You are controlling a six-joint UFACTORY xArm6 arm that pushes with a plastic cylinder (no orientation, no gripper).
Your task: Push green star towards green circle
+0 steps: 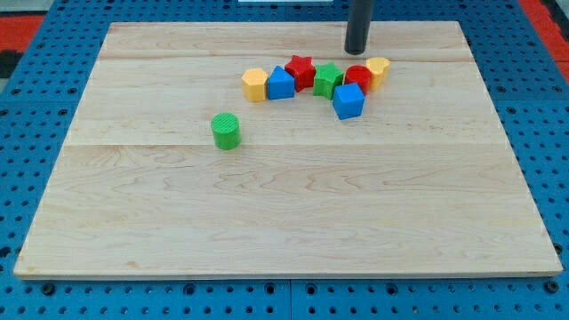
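Observation:
The green star sits in a row of blocks near the view's top, between a red star and a red round block. The green circle stands alone, lower and to the view's left of the row. My tip is on the board just above the row, above and slightly right of the green star, not touching any block.
A yellow block and a blue block lie at the row's left end. A yellow block is at its right end. A blue cube sits just below the red round block. The wooden board lies on blue pegboard.

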